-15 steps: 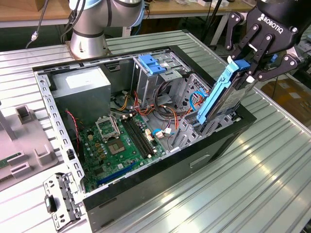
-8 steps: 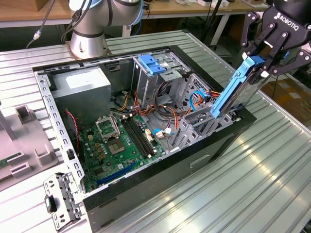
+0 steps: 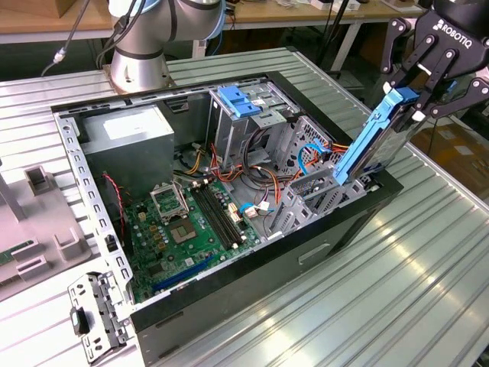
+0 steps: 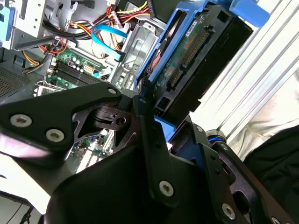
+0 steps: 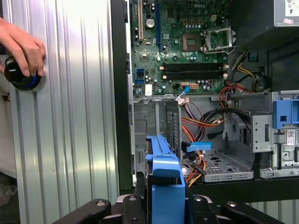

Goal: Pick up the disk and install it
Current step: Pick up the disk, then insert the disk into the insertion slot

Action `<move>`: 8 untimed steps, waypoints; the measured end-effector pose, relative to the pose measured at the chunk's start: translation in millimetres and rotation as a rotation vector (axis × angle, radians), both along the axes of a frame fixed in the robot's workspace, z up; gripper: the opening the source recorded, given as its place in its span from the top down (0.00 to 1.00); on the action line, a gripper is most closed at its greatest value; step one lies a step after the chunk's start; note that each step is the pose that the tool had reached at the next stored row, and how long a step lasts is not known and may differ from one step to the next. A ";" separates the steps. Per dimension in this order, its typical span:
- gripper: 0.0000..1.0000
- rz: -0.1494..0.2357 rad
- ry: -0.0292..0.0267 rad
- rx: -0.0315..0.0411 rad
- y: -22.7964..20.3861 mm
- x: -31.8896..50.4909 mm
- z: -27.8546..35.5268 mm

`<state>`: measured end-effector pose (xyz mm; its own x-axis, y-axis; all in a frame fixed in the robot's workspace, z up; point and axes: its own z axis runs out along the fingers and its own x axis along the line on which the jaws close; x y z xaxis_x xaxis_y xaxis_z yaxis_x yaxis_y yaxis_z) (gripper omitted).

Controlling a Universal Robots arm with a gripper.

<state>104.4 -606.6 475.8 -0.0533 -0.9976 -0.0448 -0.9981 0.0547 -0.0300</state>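
My gripper (image 3: 416, 103) is clamped on the upper end of the disk (image 3: 365, 149), which stands tilted at the rim of the computer case (image 3: 229, 287) (over the grey bay (image 3: 309, 187)). I judge that squaring its blue carrier with that bay, clear of the cables (image 3: 304, 159), matters most.
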 end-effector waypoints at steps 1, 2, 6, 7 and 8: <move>0.63 0.000 0.0000 0.0000 0.0 0.1 0.0; 0.63 0.000 0.0000 0.0000 0.0 0.1 0.0; 0.63 0.000 0.0000 0.0001 0.0 0.1 -0.1; 0.63 0.000 0.0000 0.0000 0.0 0.2 0.0; 0.63 0.000 0.0000 0.0001 0.0 0.2 0.0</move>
